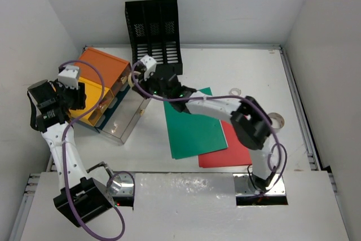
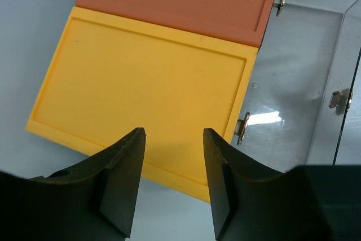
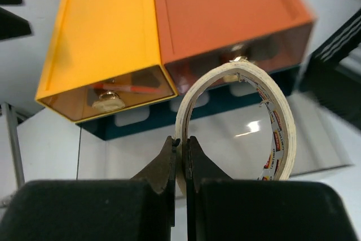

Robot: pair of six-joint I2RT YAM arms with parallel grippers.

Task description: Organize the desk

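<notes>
The white desk (image 1: 254,66) carries an orange-and-yellow drawer box (image 1: 98,77) at its back left. My right gripper (image 1: 137,77) reaches across to the box's front and is shut on the thin band of a cream masking tape roll (image 3: 280,134). The ring stands upright in front of the orange drawer (image 3: 225,15), and the right gripper (image 3: 182,139) pinches its left side. My left gripper (image 2: 174,134) hangs open over the near edge of the yellow lid (image 2: 141,83), with nothing between its fingers. The left gripper (image 1: 84,95) is at the box's left side.
A black mesh file rack (image 1: 153,26) stands at the back. A clear drawer (image 1: 125,118) sticks out below the box. A green folder (image 1: 192,128) overlaps a red one (image 1: 231,150) mid-desk. Another tape roll (image 1: 276,120) and a small ring (image 1: 234,90) lie to the right.
</notes>
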